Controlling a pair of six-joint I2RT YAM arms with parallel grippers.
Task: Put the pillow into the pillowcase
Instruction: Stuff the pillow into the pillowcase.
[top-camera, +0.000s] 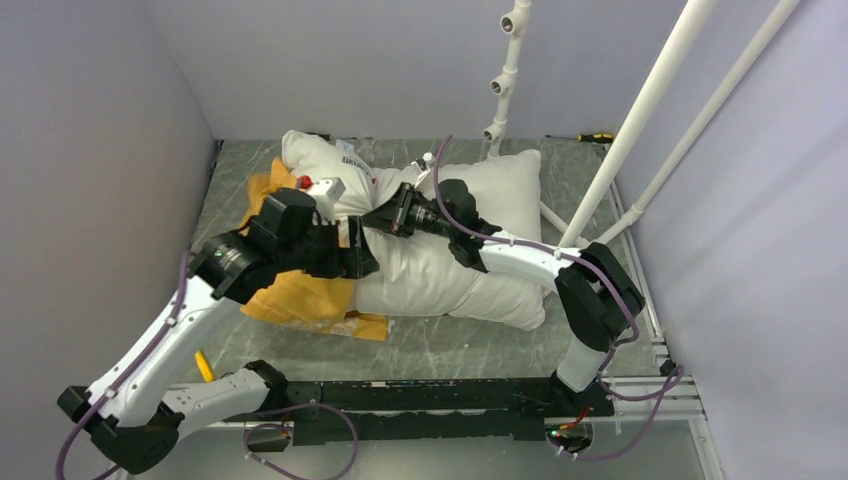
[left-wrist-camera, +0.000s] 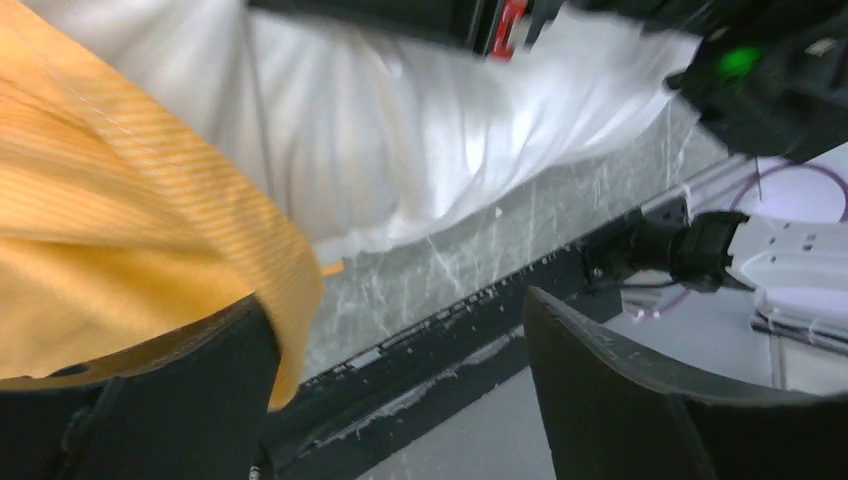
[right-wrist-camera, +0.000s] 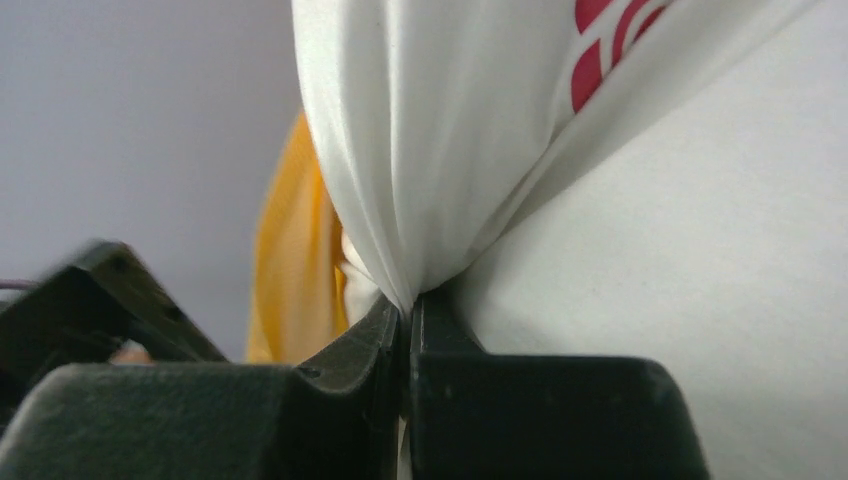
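Note:
The white pillow lies across the middle of the marble table, its left end raised. In the right wrist view my right gripper is shut on a pinched fold of the pillow, just below its red logo. From above, the right gripper sits at the pillow's upper left. The orange pillowcase lies crumpled at the pillow's left end, under my left arm. My left gripper is open, nothing between its fingers. The pillowcase drapes over its left finger, beside the pillow.
White pipes slant up at the back right. A screwdriver lies by the back wall. A small yellow object lies near the left arm's base. The black base rail runs along the near edge. Grey walls close in on three sides.

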